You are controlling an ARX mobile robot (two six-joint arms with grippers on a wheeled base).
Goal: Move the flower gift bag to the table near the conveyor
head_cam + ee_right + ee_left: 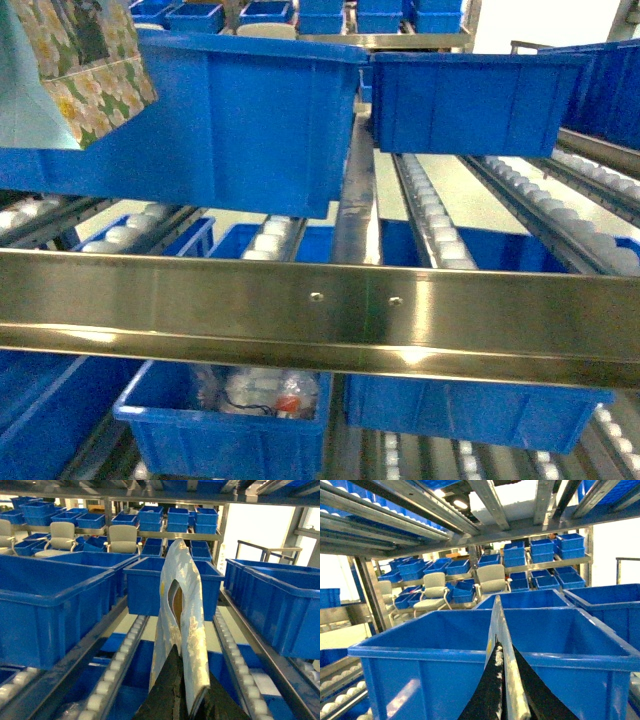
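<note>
The flower gift bag [80,60], printed with pale blossoms, hangs tilted at the top left of the head view, in front of a blue bin; neither gripper shows there. In the left wrist view my left gripper [499,652] is shut on a thin pale bag edge [496,615] standing upright between its black fingers. My right gripper [176,655] is shut on the flattened pale blue flowered bag [187,590] with an oval handle hole. I cannot tell whether both hold one bag. The conveyor [430,215] with its white rollers lies below. The table is out of view.
Large blue bins [240,120] [470,95] sit on the roller tracks behind a steel crossbeam [320,305]. A lower bin [230,410] holds wrapped items. More bins [430,645] [55,605] stand close ahead of both wrists, with shelves of bins and chairs [435,587] beyond.
</note>
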